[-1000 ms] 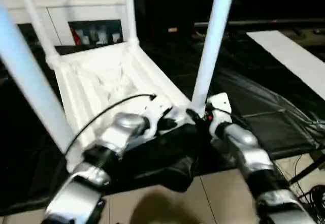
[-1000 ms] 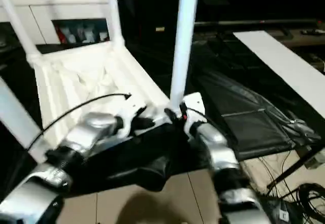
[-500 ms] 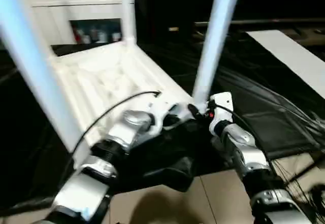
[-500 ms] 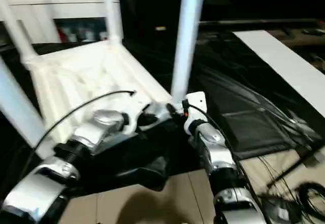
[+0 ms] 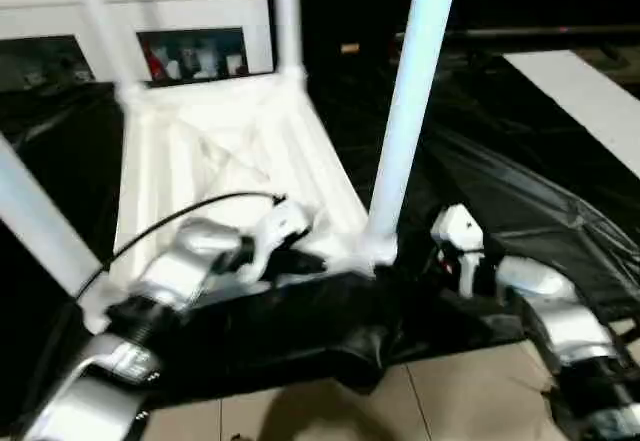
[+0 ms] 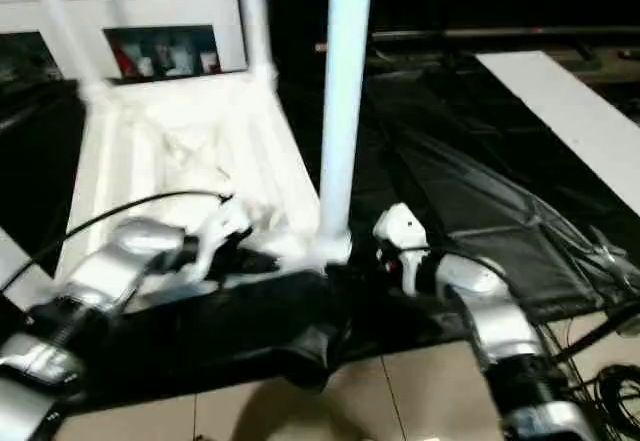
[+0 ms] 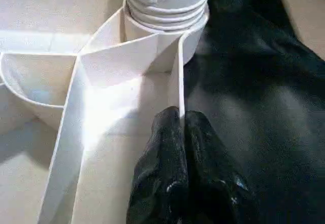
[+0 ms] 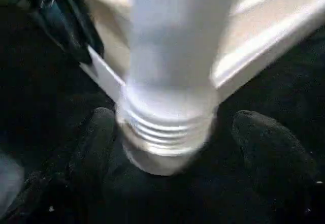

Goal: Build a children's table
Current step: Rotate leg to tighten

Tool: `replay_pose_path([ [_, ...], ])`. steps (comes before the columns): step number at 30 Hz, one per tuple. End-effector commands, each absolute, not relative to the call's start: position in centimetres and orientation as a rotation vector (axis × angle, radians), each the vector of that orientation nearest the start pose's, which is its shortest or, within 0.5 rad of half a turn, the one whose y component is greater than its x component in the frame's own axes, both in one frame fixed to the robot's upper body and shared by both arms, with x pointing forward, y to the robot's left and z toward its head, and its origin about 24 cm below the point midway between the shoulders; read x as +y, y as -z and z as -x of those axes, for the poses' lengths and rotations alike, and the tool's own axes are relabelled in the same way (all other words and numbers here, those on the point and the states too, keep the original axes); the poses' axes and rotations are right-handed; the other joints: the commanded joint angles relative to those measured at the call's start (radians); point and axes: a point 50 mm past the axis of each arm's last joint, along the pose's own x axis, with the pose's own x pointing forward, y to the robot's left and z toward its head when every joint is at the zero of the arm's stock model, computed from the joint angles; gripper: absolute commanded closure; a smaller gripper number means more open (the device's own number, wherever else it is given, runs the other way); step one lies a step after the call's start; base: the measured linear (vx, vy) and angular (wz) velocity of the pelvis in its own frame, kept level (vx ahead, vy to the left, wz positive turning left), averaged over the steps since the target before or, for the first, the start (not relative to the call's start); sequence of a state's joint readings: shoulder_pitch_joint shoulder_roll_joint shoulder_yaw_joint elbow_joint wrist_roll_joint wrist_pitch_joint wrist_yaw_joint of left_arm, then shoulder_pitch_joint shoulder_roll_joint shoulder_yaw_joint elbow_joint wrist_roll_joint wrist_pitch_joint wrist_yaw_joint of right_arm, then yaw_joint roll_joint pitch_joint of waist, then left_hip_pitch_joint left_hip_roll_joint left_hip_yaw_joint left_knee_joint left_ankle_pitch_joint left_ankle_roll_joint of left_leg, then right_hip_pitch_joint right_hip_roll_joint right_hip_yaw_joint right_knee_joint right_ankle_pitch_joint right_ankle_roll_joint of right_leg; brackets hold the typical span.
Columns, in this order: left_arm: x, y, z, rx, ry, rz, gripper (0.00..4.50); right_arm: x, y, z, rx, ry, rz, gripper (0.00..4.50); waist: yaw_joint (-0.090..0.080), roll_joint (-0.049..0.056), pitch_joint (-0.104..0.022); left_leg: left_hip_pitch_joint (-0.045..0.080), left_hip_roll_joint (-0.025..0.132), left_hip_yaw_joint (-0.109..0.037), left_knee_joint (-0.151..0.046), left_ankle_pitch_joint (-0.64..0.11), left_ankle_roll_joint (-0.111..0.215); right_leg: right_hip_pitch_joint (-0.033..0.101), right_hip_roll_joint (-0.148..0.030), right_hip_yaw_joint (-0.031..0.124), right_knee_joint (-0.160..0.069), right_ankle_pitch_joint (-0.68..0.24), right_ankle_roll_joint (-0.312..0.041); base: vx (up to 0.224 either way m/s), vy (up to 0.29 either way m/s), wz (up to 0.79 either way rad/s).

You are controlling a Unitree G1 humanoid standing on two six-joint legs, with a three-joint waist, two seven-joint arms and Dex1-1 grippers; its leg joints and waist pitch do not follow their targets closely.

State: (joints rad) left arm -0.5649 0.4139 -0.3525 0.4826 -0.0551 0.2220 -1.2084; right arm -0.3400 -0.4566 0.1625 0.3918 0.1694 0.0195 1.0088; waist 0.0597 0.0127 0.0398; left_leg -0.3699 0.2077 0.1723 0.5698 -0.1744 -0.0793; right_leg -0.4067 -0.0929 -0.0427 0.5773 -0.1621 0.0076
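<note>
Lying upside down on black sheeting (image 5: 500, 201): children's table (image 5: 230, 151), ribbed underside facing up, legs standing in the corner sockets. Nearest leg (image 5: 405, 121) sitting threaded into the near corner socket (image 7: 162, 26). Left gripper (image 7: 182, 127) resting at the tabletop's edge rib by that socket, fingers pressing together, gripping the rib. Right gripper (image 8: 170, 132) sitting at the leg base, fingers (image 8: 271, 158) spreading wide either side, not touching it. White cabinet (image 5: 150, 21) standing behind.
</note>
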Motion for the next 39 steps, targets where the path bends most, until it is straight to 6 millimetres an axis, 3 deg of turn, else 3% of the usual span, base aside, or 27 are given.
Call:
replay_pose_path([
  [1, 12.3, -4.7, -29.5, 0.557, 1.484, -0.349, 4.50, -17.3, -4.6, -28.4, 0.264, -1.110, 0.250, 0.59, -0.006, 0.000, -0.060, 0.010, 0.016, 0.012, -0.059, -0.205, 0.087, 0.053, -0.025, 0.020, -0.044, -0.107, -0.274, 0.000, 0.000, 0.00],
  [3, 12.6, -5.0, -29.2, 0.558, 1.508, -0.346, 4.50, -17.0, -4.7, -28.3, 0.259, -1.133, 0.231, 0.59, -0.005, 0.001, -0.057, 0.013, 0.016, 0.012, -0.063, -0.252, 0.064, 0.050, -0.025, 0.021, -0.049, -0.174, -0.259, 0.000, 0.000, 0.00],
  [4, 12.6, -5.1, -29.1, 0.557, 1.512, -0.345, 4.50, -16.9, -4.8, -28.2, 0.257, -1.145, 0.225, 0.59, -0.007, -0.012, -0.055, 0.010, 0.015, 0.012, -0.065, -0.260, 0.061, 0.052, -0.025, 0.021, -0.051, -0.194, -0.251, 0.000, 0.000, 0.00],
  [5, 12.7, -5.2, -29.0, 0.555, 1.510, -0.347, 4.50, -16.6, -4.8, -28.2, 0.254, -1.163, 0.217, 0.59, -0.007, -0.005, -0.055, 0.011, 0.015, 0.010, -0.066, -0.272, 0.049, 0.049, -0.028, 0.022, -0.053, -0.237, -0.236, 0.000, 0.000, 0.00],
  [7, 12.7, -5.2, -29.0, 0.554, 1.508, -0.348, 4.50, -16.5, -4.8, -28.1, 0.255, -1.172, 0.214, 0.59, -0.008, -0.006, -0.055, 0.012, 0.015, 0.010, -0.066, -0.272, 0.046, 0.048, -0.028, 0.023, -0.055, -0.242, -0.230, 0.000, 0.000, 0.00],
  [8, 12.8, -5.2, -29.0, 0.554, 1.501, -0.349, 4.50, -16.3, -4.7, -28.1, 0.256, -1.188, 0.211, 0.59, -0.007, -0.005, -0.056, 0.013, 0.014, 0.011, -0.065, -0.267, 0.044, 0.046, -0.028, 0.024, -0.055, -0.238, -0.229, 0.000, 0.000, 0.00],
  [9, 12.9, -5.2, -29.0, 0.554, 1.492, -0.349, 4.50, -16.1, -4.7, -28.2, 0.254, -1.201, 0.205, 0.59, -0.006, -0.012, -0.058, 0.010, 0.015, 0.010, -0.064, -0.250, 0.047, 0.049, -0.029, 0.024, -0.050, -0.221, -0.231, 0.000, 0.000, 0.00],
  [13, 12.9, -5.2, -28.9, 0.556, 1.490, -0.348, 4.50, -15.6, -4.7, -28.2, 0.247, -1.228, 0.199, 0.59, -0.005, -0.010, -0.060, 0.010, 0.013, 0.012, -0.060, -0.207, 0.059, 0.049, -0.026, 0.024, -0.045, -0.169, -0.240, 0.000, 0.000, 0.00],
  [15, 12.7, -5.2, -28.9, 0.559, 1.489, -0.349, 4.50, -15.5, -4.6, -28.1, 0.258, -1.243, 0.197, 0.85, -0.005, -0.010, -0.061, 0.010, 0.013, 0.012, -0.059, -0.193, 0.064, 0.050, -0.026, 0.023, -0.043, -0.148, -0.246, 0.000, 0.000, 0.00],
  [25, 12.8, -5.2, -29.0, 0.566, 1.479, -0.350, 4.50, -15.5, -4.3, -28.1, 0.275, -1.248, 0.184, 1.65, -0.003, -0.007, -0.062, 0.009, 0.010, 0.012, -0.056, -0.188, 0.065, 0.053, -0.025, 0.023, -0.042, -0.148, -0.247, 0.000, 0.000, 0.00],
  [34, 12.7, -4.6, -29.2, 0.591, 1.432, -0.334, 4.50, -14.9, -3.6, -28.2, 0.279, -1.196, 0.166, 1.84, -0.003, -0.009, -0.062, 0.009, 0.009, 0.012, -0.054, -0.181, 0.068, 0.054, -0.025, 0.022, -0.041, -0.144, -0.252, 0.000, 0.000, 0.00],
  [37, 12.0, -4.1, -30.4, 0.581, 1.294, -0.324, 4.50, -14.9, -2.3, -29.3, 0.327, -1.018, 0.183, 1.84, -0.011, -0.008, -0.054, 0.010, 0.007, 0.012, -0.059, -0.236, 0.041, 0.046, -0.024, 0.022, -0.051, -0.237, -0.235, 0.000, 0.000, 0.00],
  [39, 10.8, -3.9, -31.8, 0.560, 1.159, -0.311, 4.50, -14.6, -1.6, -30.3, 0.338, -0.839, 0.150, 1.84, -0.017, -0.009, -0.049, 0.016, 0.004, 0.007, -0.061, -0.322, -0.003, 0.042, -0.028, 0.020, -0.064, -0.396, -0.188, -0.067, 0.006, -0.02],
])
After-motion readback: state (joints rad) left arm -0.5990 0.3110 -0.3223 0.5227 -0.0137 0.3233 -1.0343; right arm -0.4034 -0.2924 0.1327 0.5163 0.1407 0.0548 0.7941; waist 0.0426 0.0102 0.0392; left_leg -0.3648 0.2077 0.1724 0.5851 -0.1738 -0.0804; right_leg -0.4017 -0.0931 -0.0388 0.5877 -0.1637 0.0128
